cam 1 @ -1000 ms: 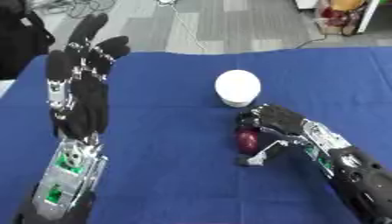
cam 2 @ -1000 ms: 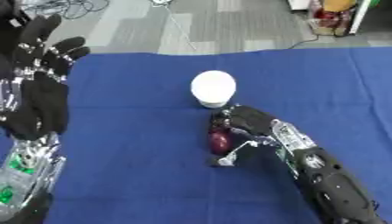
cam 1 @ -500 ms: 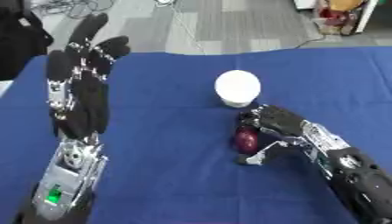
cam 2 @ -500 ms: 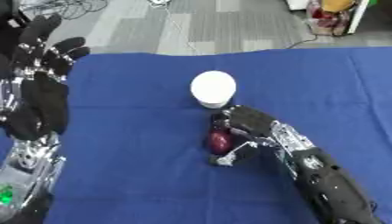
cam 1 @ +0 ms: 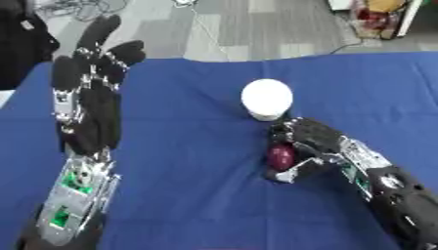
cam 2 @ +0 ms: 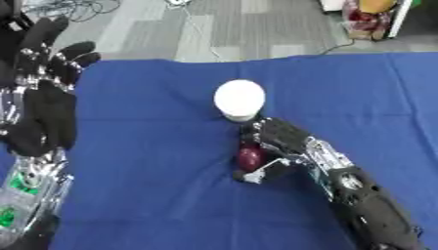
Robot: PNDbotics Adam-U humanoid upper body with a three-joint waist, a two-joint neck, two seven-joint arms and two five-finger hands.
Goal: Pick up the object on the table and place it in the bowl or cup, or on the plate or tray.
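Observation:
A small dark red round object [cam 1: 280,156] lies on the blue tablecloth just in front of a white cup [cam 1: 266,98]. My right hand [cam 1: 315,142] reaches in from the lower right, its fingers curled over the top of the red object and its thumb under it on the near side. The object still appears to touch the cloth. My left hand [cam 1: 90,105] is raised upright at the left, fingers straight and spread, holding nothing.
The blue cloth [cam 1: 188,185] covers the whole table. Beyond its far edge is grey floor with cables [cam 1: 77,7] and a cluttered corner at the upper right [cam 1: 381,17].
The red object has shifted slightly to the right; my right hand stays curled round the red object and my left hand stays raised.

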